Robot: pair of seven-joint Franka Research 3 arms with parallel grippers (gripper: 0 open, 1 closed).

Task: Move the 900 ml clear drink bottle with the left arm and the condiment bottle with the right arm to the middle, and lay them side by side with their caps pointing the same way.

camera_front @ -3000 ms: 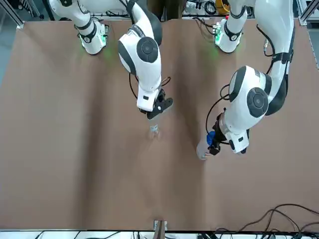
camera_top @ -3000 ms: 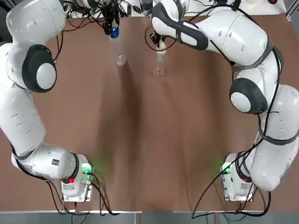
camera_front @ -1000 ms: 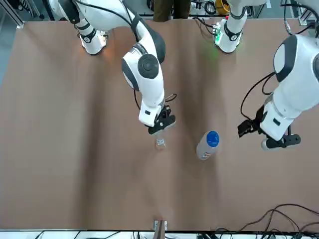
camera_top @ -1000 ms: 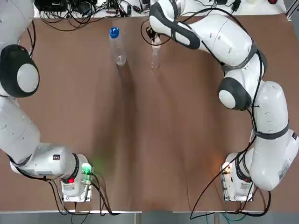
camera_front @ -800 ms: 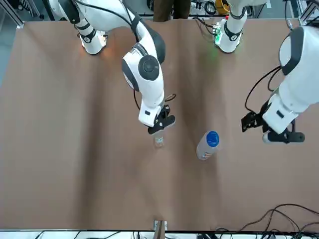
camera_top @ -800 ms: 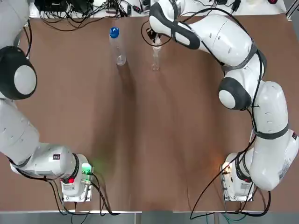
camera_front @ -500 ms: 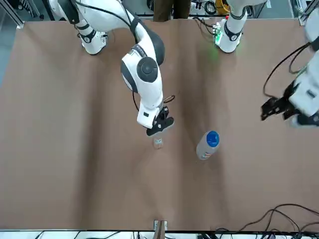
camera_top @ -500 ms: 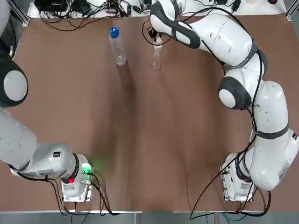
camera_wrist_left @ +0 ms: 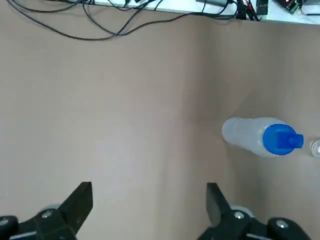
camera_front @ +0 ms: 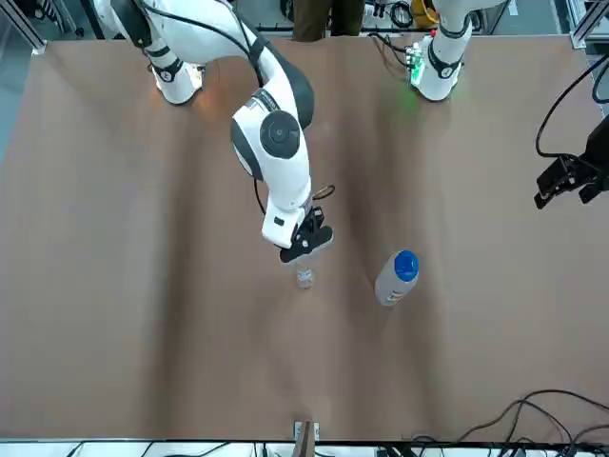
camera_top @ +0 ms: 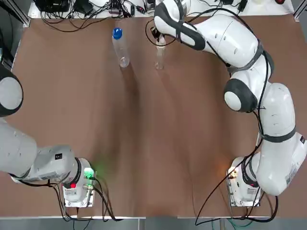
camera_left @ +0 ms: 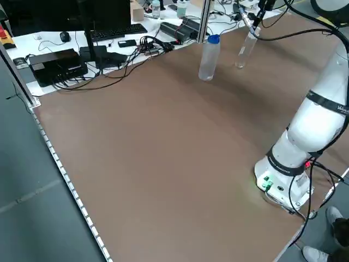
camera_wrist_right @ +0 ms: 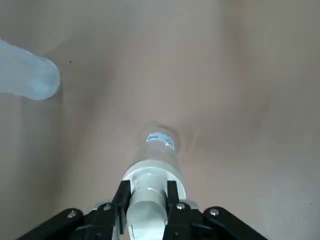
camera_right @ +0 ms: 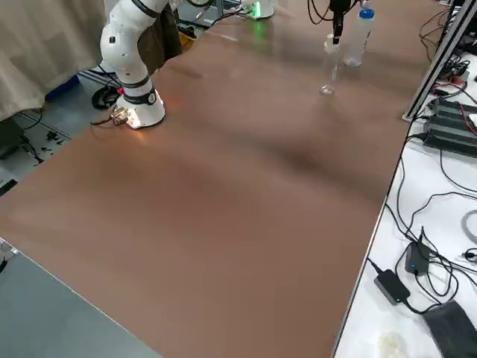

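Observation:
The clear drink bottle (camera_top: 120, 48) with a blue cap (camera_front: 405, 266) stands upright near the table's far edge, untouched; it also shows as the blue-capped bottle (camera_wrist_left: 260, 137) in the left wrist view. To its right stands the slim clear condiment bottle (camera_top: 159, 56), upright, its base at or just above the table. My right gripper (camera_front: 303, 246) is shut on the white cap of that condiment bottle (camera_wrist_right: 156, 162). My left gripper (camera_front: 567, 181) hangs open and empty well off to the left of the drink bottle, its fingers (camera_wrist_left: 80, 202) spread wide.
Cables (camera_top: 91, 10) and power strips lie on the white bench beyond the far edge, with a keyboard (camera_left: 112, 31) farther off. Both arm bases (camera_top: 76, 188) sit at the near edge. Bare brown tabletop (camera_top: 153, 134) stretches between them and the bottles.
My left gripper let go of the drink bottle's cap, opened and pulled far away to the left, leaving the bottle upright. The right gripper shifted slightly with the condiment bottle.

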